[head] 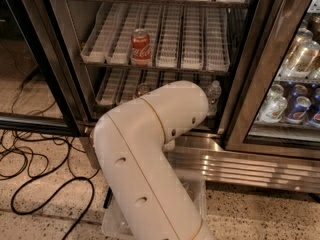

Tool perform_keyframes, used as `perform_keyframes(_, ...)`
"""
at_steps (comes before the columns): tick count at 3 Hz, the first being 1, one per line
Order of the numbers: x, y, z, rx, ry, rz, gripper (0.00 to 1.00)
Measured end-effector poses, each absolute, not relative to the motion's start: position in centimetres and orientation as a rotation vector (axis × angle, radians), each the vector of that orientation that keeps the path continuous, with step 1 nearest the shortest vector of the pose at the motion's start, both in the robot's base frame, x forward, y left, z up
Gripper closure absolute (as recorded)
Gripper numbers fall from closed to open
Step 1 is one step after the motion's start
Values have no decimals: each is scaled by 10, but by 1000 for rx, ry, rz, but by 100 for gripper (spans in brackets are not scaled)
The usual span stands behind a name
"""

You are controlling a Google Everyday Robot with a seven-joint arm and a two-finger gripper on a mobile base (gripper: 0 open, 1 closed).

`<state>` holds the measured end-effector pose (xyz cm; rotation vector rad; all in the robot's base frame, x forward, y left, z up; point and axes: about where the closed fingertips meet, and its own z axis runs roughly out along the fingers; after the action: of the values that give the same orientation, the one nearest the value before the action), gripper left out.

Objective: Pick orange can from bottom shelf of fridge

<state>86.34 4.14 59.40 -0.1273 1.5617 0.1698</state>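
The fridge (pixel 239 115) stands open in front of me. On the bottom shelf (pixel 111 90) the silver top and amber side of the orange can (pixel 143 89) show just above my white arm (pixel 150 149). The arm's elbow reaches into the bottom shelf and covers most of it. My gripper is hidden behind the arm, somewhere inside the bottom shelf. A clear water bottle (pixel 213 96) stands at the shelf's right end. A red Coca-Cola can (pixel 140 47) stands on the rack above.
The open glass door (pixel 35 59) is at the left. A closed door at the right shows several cans (pixel 295 106). Black cables (pixel 45 184) lie on the floor at the left. The louvred steel base (pixel 245 169) runs below the fridge.
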Motion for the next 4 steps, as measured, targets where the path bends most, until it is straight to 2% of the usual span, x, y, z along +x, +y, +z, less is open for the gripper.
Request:
perform_keyframes(3, 896, 19, 592, -132, 1556, 115, 29)
perform_keyframes(4, 904, 29, 598, -145, 1536, 145, 48)
